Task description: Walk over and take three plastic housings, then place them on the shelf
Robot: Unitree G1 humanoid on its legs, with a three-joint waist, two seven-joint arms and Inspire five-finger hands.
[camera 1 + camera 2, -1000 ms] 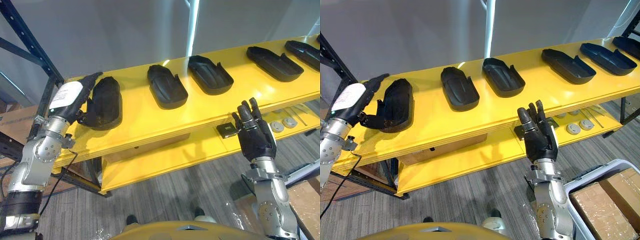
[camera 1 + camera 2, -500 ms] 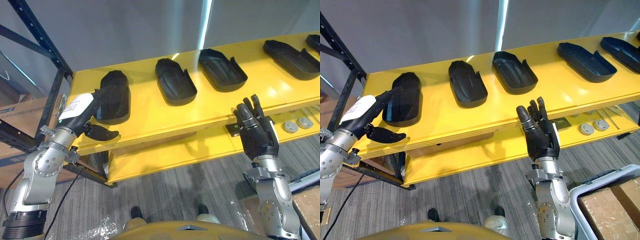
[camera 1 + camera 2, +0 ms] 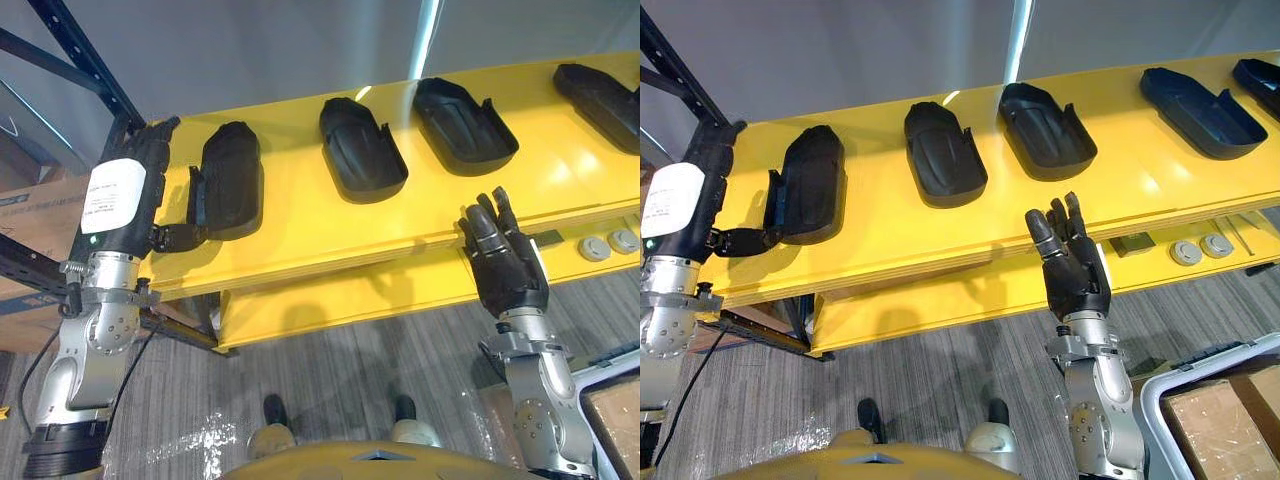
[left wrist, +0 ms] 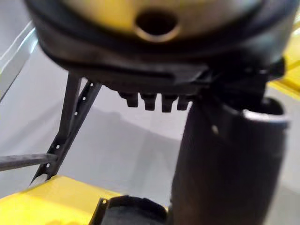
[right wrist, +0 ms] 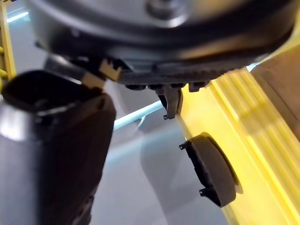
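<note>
Black housings (image 3: pixel 360 150): at least five lie in a row on the yellow shelf (image 3: pixel 300 225), well apart from one another
Leftmost housing (image 3: pixel 228 180): lies flat just beside the left hand, on its right side
Left hand (image 3: pixel 125 195): open, fingers straight along the shelf's left end, thumb stretched toward the housing's near corner, not curled round it
Right hand (image 3: pixel 505 265): open and empty, fingers upright before the shelf's front edge, below the third housing
</note>
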